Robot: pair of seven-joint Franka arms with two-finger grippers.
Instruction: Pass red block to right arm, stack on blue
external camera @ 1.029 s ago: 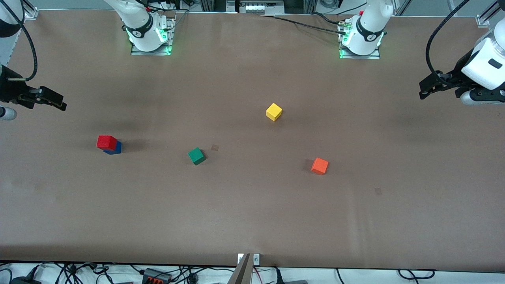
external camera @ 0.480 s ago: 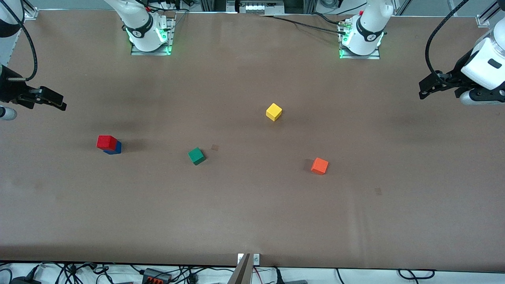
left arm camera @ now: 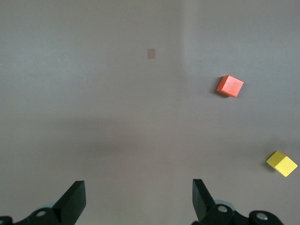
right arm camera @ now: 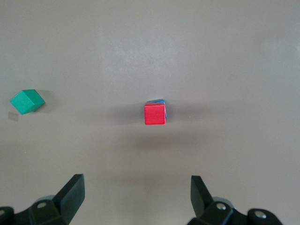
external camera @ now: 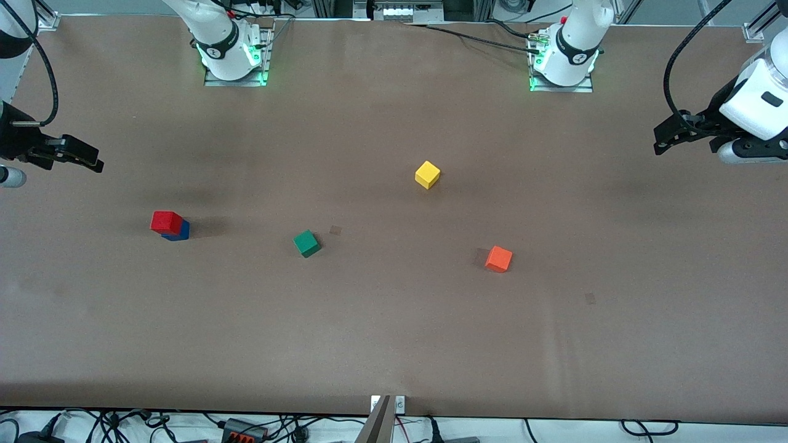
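The red block point(external camera: 166, 221) sits on top of the blue cube point(external camera: 182, 232), toward the right arm's end of the table. In the right wrist view the red block point(right arm camera: 155, 114) covers all but a thin edge of the blue cube point(right arm camera: 156, 101). My right gripper point(external camera: 92, 161) hangs open and empty over the table's edge at that end, apart from the stack. In its own view the right gripper point(right arm camera: 137, 192) holds nothing. My left gripper point(external camera: 660, 145) waits open over the left arm's end of the table, and the left gripper point(left arm camera: 139, 197) is empty too.
A green cube point(external camera: 306, 243) lies mid-table, beside the stack. A yellow cube point(external camera: 427, 175) lies farther from the camera. An orange cube point(external camera: 498, 259) lies toward the left arm's end. Both arm bases point(external camera: 231, 55) stand along the table's back edge.
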